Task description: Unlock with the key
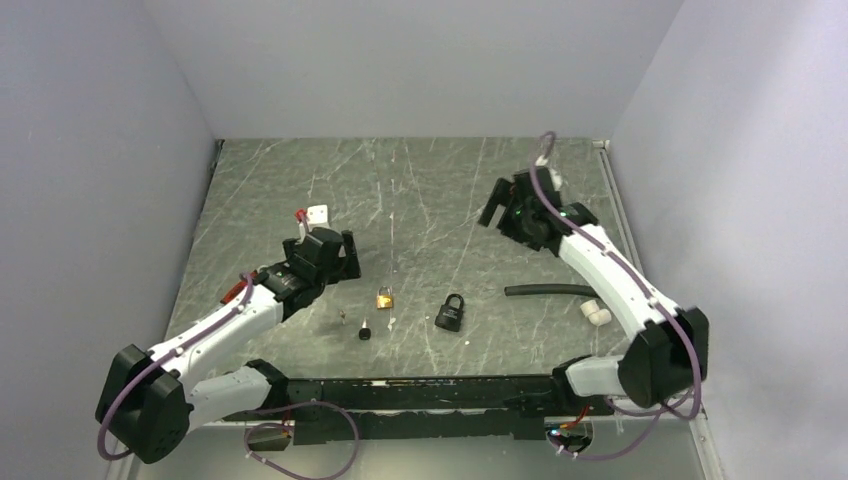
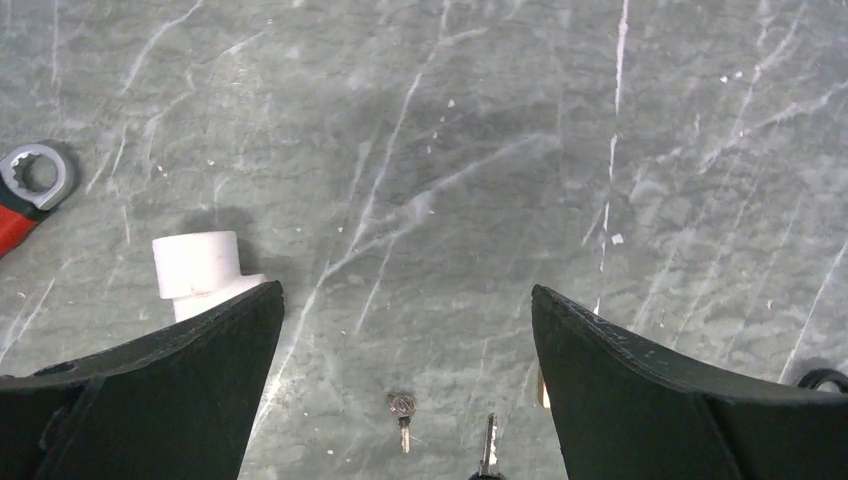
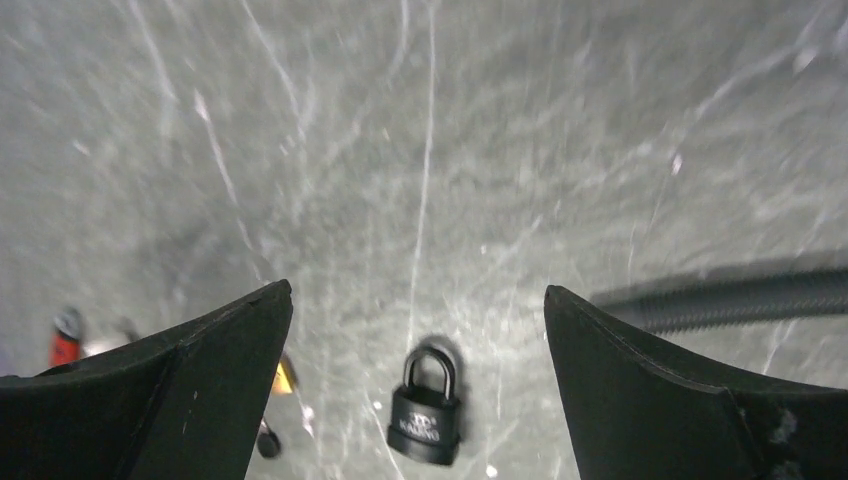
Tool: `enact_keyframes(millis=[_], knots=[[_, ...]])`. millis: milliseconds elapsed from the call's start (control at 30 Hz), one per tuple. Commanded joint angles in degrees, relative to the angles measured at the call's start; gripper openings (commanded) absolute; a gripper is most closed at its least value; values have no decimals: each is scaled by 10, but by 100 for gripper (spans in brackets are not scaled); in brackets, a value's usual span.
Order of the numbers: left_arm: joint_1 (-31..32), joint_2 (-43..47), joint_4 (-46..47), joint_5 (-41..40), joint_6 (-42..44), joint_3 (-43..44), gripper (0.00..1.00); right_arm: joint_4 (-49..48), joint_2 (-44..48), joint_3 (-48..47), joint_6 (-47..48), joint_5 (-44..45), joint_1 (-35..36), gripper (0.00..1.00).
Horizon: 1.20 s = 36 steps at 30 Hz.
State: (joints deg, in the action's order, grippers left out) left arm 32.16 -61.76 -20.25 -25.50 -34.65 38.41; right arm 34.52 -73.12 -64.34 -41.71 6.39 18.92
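The key (image 1: 365, 331), with a black rounded head and a short silvery blade, lies on the table in front of the brass padlock (image 1: 385, 298). The black padlock (image 1: 450, 312) lies to the right of them. My left gripper (image 1: 330, 258) is open and empty, above the table behind the key. In the left wrist view (image 2: 407, 292) the key's blade (image 2: 489, 445) shows at the bottom edge. My right gripper (image 1: 500, 205) is open and empty, far back right. In its wrist view (image 3: 417, 292) I see the black padlock (image 3: 427, 410) and the key's head (image 3: 267, 441).
A second tiny all-metal key (image 2: 402, 408) lies left of the black-headed one. A white pipe fitting (image 2: 198, 268) and a red wrench (image 2: 25, 190) lie by the left arm. A black hose (image 1: 548, 290) and another white fitting (image 1: 597, 313) lie at the right.
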Motion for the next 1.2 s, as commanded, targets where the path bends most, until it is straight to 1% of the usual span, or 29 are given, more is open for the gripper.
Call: enact_keyframes(millis=[0,100,200,267,300,333,400,500,600,667,767,867,933,1100,1167], knots=[[32,5,-17,-18,39,16,99,55,-50,7,-42,21,62,100],[41,15,-9,-2,57,-2,98,34,-87,18,-64,15,108,100],[46,18,1,1,64,-20,97,76,-129,-7,-102,46,156,100],[46,19,2,-5,63,-28,97,80,-141,-3,-137,45,183,100],[47,133,5,-4,62,-31,97,67,-143,8,-149,36,195,100],[47,30,10,-1,65,-34,96,59,-146,17,-161,29,207,100],[47,29,21,7,73,-39,95,50,-155,27,-179,25,230,100],[48,35,8,-1,64,-39,91,53,-178,19,-174,35,251,100],[54,29,-52,-1,16,-15,86,76,-192,-4,-160,70,261,100],[72,22,-92,9,-22,0,84,94,-191,-21,-151,101,263,100],[110,3,-106,38,-56,-1,77,111,-177,-34,-142,153,263,100],[140,-34,-99,47,-71,-5,71,107,-160,-35,-130,169,263,100],[145,-63,-92,67,-71,-1,67,110,-155,-33,-129,172,263,100],[161,-145,-96,112,-80,28,53,101,-142,-10,-129,171,262,100],[163,-170,-125,116,-102,48,52,102,-138,-4,-131,172,262,100]])
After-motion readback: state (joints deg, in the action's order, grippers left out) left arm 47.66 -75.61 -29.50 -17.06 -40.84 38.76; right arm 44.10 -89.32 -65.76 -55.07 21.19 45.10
